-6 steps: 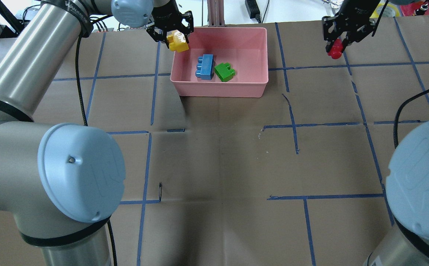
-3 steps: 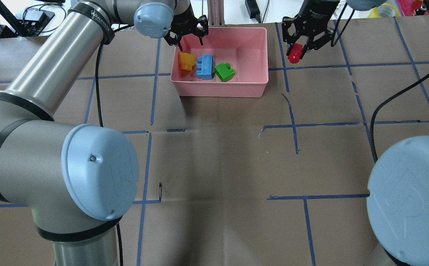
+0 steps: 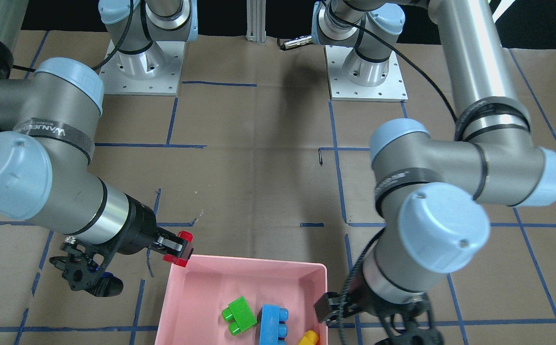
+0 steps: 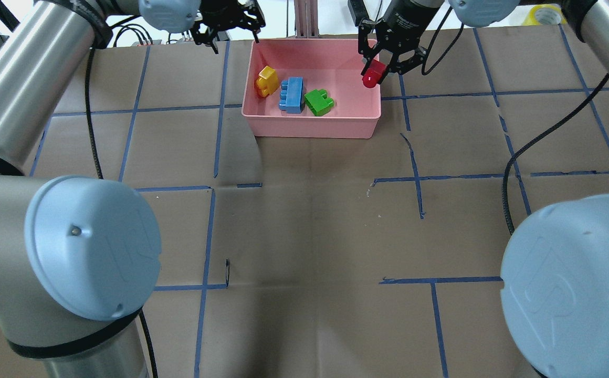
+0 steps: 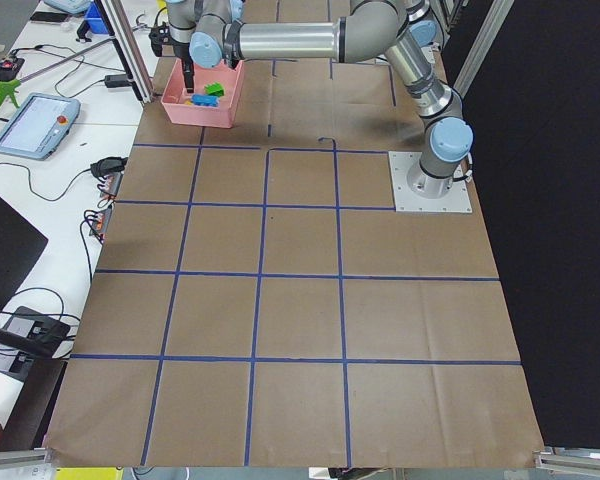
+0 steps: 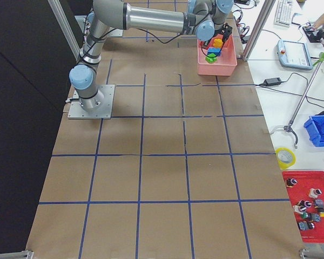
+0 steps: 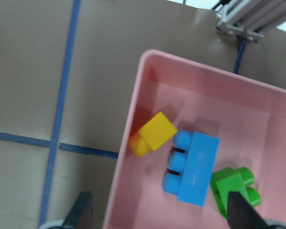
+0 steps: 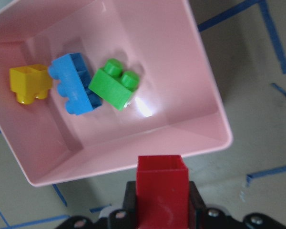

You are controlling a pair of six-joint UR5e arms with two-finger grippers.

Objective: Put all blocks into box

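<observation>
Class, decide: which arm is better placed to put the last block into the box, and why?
Right. The right gripper holds the red block at the rim of the box; the left gripper is open and empty.

the box (image 4: 310, 125) and red block (image 4: 371, 75) are smooth glossy plastic, the brown paper sheet (image 4: 310, 226) matt and creased.

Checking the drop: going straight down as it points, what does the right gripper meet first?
The right gripper's red block likely meets the pink box's rim, or the paper just outside; depth unclear.
</observation>
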